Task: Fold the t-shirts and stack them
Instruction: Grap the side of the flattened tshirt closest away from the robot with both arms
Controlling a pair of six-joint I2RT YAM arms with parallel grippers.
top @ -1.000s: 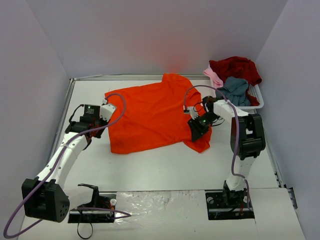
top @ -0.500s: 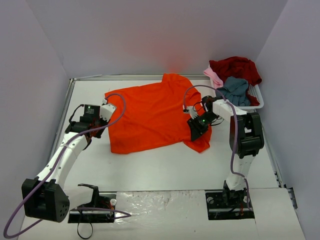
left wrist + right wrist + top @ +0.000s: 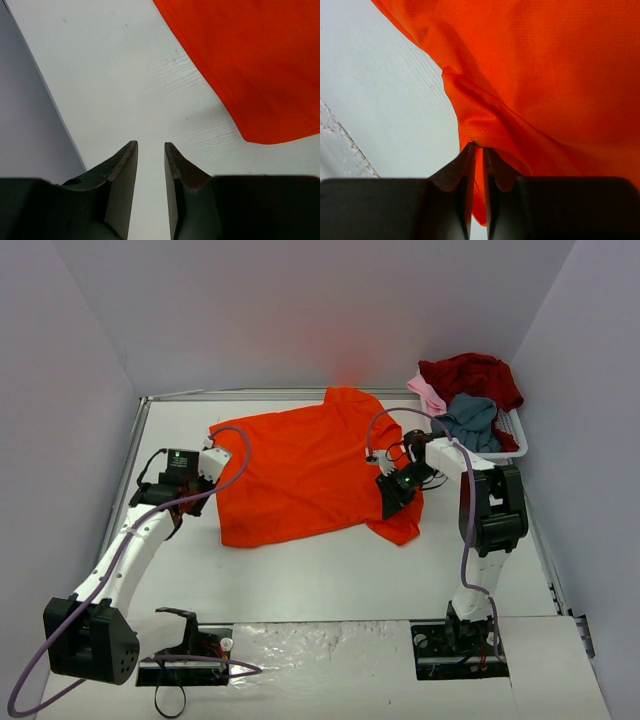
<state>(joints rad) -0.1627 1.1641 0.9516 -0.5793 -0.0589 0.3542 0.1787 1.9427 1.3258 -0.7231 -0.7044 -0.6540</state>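
Right of centre, the right gripper (image 3: 479,148) pinches the orange shirt (image 3: 290,470), best lifted slowly; the left gripper (image 3: 150,145) hangs empty, jaws slightly apart.

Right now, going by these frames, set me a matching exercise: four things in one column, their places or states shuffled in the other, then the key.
Things:
1. orange-red t-shirt
2. left gripper
3. right gripper
4. white basket

States:
A. pinching an edge of orange-red cloth
B. holds bunched shirts at the far right corner
C. spread out on the table
D. fingers apart over bare tabletop, nothing between them

Pairs: 1-C, 2-D, 3-A, 4-B
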